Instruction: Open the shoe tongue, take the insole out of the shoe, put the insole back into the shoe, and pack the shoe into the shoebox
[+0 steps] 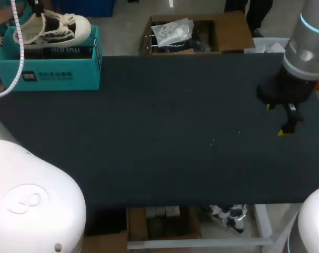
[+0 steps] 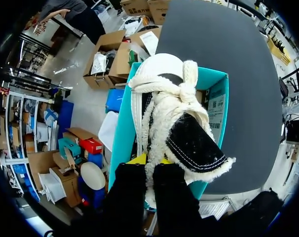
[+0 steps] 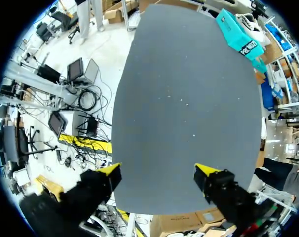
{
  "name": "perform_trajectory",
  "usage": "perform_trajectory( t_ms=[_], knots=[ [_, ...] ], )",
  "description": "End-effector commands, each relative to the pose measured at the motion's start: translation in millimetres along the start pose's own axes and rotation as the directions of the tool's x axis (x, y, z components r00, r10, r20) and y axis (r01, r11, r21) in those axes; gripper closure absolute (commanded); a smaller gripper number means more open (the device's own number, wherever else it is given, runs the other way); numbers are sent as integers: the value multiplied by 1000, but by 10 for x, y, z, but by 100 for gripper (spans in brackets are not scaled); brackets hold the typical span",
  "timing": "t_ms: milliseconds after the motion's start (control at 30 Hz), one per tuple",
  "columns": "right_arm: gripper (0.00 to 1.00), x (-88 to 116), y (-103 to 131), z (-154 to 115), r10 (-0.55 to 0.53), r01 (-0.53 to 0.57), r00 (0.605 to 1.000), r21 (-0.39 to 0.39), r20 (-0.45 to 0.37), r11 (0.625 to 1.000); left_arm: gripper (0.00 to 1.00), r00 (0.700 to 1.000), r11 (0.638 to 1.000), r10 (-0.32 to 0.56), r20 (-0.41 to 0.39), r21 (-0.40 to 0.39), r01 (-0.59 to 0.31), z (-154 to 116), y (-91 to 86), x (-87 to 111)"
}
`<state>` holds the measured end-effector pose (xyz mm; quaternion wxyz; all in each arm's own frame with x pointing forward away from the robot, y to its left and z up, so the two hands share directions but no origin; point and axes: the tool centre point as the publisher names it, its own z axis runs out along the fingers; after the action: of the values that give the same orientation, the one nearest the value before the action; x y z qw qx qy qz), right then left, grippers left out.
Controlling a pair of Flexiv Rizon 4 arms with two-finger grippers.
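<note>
A white canvas shoe [image 1: 57,29] with tied laces is held over the teal shoebox [image 1: 49,66] at the table's far left corner. In the left wrist view the shoe [image 2: 162,74] points toe-away above the box [image 2: 122,133]. A dark flap with a frayed white edge [image 2: 196,143] sticks up at the shoe's near end. My left gripper [image 2: 149,160] is shut on that near end. My right gripper [image 1: 278,120] hangs open over the table's right side, far from the box, with nothing between its fingers [image 3: 159,175]. The box [image 3: 238,32] shows far ahead of it.
The dark table [image 1: 159,147] spreads between the box and the right arm. The white bases of my arms [image 1: 28,205] fill the front corners. A white cable [image 1: 17,47] of the left arm hangs beside the box.
</note>
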<state>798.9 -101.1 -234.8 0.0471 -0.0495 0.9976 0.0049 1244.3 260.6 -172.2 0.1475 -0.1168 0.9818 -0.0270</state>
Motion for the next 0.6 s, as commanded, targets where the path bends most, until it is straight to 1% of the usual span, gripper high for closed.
perform_trajectory(
  t_ms=[33, 67, 133, 233, 333, 400, 600],
  knots=[
    [0, 4, -6, 0, -1, 1, 1000, -1, 1, 1000, 100, 1000, 1000, 8, -14, 10, -8, 223, 106, -14],
    [0, 4, -6, 0, -1, 1, 1000, -1, 1, 1000, 100, 999, 1000, 22, -26, 3, -22, 272, 127, -6],
    [0, 4, -6, 0, -1, 1, 1000, -1, 1, 1000, 100, 999, 1000, 21, -33, -20, -22, 370, 155, -2],
    [0, 4, -6, 0, -1, 1, 1000, -1, 1, 1000, 100, 998, 998, 26, -64, -51, -29, 530, 191, -14],
    [0, 4, -6, 0, -1, 1, 1000, -1, 1, 1000, 100, 994, 997, 45, -102, -60, -52, 673, 226, -17],
    [0, 4, -6, 0, -1, 1, 1000, -1, 1, 1000, 100, 989, 995, 63, -131, -73, -73, 799, 235, 1],
    [0, 4, -6, 0, -1, 1, 1000, -1, 1, 1000, 100, 982, 989, 79, -174, -111, -99, 1018, 246, 68]
  ],
)
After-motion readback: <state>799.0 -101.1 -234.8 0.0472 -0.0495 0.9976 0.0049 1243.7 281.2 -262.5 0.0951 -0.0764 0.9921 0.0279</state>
